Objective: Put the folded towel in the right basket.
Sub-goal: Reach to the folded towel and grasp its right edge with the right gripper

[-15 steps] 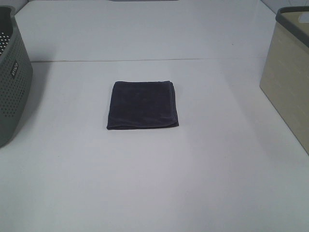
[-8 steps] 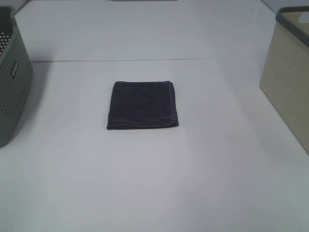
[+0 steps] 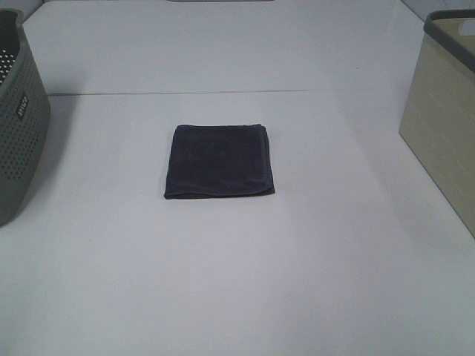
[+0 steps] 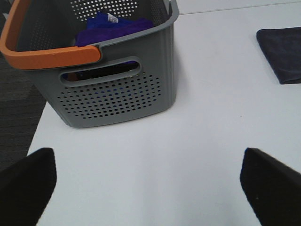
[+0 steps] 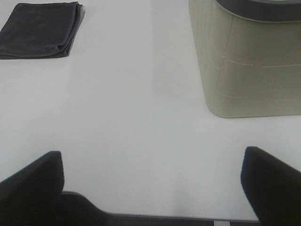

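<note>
The dark folded towel (image 3: 219, 161) lies flat in the middle of the white table. It also shows in the left wrist view (image 4: 282, 54) and in the right wrist view (image 5: 40, 30). The right basket (image 3: 445, 126) is beige with a dark rim and stands at the table's right edge; the right wrist view shows its wall (image 5: 249, 70). My left gripper (image 4: 148, 188) is open and empty, near the grey basket and far from the towel. My right gripper (image 5: 150, 183) is open and empty near the table's front edge, beside the beige basket. Neither gripper shows in the exterior high view.
A grey perforated basket (image 3: 18, 119) with an orange handle (image 4: 47, 56) stands at the left edge and holds blue-purple cloth (image 4: 113, 28). A seam (image 3: 223, 93) runs across the table behind the towel.
</note>
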Available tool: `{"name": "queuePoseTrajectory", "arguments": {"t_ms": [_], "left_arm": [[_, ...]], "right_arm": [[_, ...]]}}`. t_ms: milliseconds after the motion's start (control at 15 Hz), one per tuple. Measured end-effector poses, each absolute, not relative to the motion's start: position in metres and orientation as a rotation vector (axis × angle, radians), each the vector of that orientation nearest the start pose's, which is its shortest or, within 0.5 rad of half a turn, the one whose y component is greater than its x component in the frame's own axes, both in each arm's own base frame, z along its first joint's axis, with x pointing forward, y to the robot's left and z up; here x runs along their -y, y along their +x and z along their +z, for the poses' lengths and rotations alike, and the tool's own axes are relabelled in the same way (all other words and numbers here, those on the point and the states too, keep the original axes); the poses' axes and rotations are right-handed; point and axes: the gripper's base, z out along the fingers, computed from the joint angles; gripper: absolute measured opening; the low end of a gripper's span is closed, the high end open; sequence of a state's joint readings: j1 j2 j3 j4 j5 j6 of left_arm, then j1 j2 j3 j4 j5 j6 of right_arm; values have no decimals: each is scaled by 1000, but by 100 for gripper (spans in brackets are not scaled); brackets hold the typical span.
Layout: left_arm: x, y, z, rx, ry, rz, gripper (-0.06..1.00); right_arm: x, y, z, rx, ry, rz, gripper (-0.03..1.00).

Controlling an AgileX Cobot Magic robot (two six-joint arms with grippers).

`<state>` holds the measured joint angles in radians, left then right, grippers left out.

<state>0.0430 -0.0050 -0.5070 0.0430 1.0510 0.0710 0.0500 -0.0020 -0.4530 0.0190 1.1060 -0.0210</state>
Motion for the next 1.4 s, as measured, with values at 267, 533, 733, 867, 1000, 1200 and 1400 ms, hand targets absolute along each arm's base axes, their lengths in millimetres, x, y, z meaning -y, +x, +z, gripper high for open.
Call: {"name": "queuePoseTrajectory", "arguments": {"t_ms": [267, 533, 733, 867, 1000, 1200, 1400], "left_arm": [[-5, -6, 280, -2024, 29, 157, 99], [-5, -6, 280, -2024, 27, 157, 99], [-5, -6, 280, -2024, 8, 144, 99], [-5, -6, 280, -2024, 4, 132, 99], [-4, -6, 280, -2024, 1, 126, 99], [-4, -6, 280, -2024, 1, 126, 99], [-4, -6, 280, -2024, 1, 126, 99]], "right_arm": [[-1, -2, 261, -2133, -77, 40, 98], [-1, -2, 261, -2133, -77, 40, 98], [-1, -2, 261, -2133, -77, 40, 98], [-1, -2, 261, -2133, -77, 40, 98], [-1, -2, 261, -2133, -77, 40, 98], [-1, -2, 261, -2133, -77, 40, 98], [-1, -2, 261, -2133, -77, 37, 98]]}}
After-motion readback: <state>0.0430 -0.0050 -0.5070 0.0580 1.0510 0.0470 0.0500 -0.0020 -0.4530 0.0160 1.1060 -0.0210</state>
